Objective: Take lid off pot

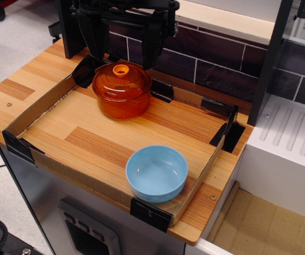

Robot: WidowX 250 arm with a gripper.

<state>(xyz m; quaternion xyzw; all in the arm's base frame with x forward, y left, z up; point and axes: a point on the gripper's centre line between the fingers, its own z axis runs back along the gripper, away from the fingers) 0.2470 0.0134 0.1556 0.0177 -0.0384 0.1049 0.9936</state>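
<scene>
1. Two vessels are seen on the wooden counter, inside a low cardboard border taped at the corners with black tape.
2. The pot – amber-orange, translucent – is placed toward the back of the bordered area, close to the rear cardboard edge.
3. The lid is seated on the pot, level, with its rim resting on the pot's rim; the lid has not been taken off.
4. A small orange knob is seen at the lid's centre, pointing up.
5. A light blue bowl is set at the near edge of the bordered area, upright and well apart from the pot.
6. The pincer is held above the pot, black, with one finger on the left of the view and the other on the right.
7. The jaws are spread wide – released, nothing gripped; the lid's knob is seen in the gap below them and is not touched.
8. A dark tiled wall is seen behind the counter, and a white ridged surface at the right of the view.
</scene>
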